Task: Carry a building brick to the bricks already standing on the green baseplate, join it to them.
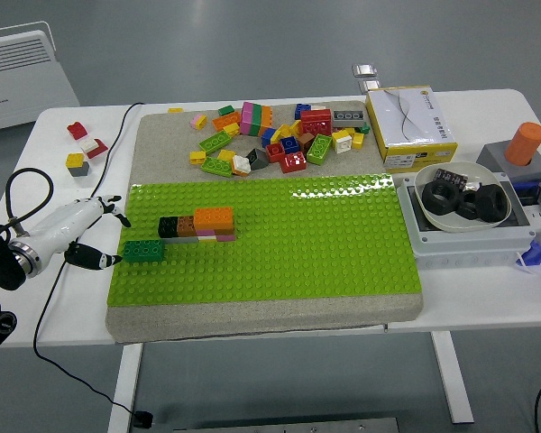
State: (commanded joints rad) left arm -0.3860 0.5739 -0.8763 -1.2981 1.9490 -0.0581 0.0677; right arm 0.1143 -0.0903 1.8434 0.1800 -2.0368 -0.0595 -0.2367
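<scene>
Left hand [88,236] at the baseplate's left edge, thumb and fingers open by the dark green brick's left end. Brick flat on the green baseplate [279,253], long axis running left to right, studs up. Standing bricks [198,225] just up and to the right, near but apart: black and brown low, orange on top, pink beneath. Likely next: short carry right and slightly away. Right hand out of view.

Green brick [143,251], bright green baseplate [279,244], orange-topped bricks [198,225].
</scene>
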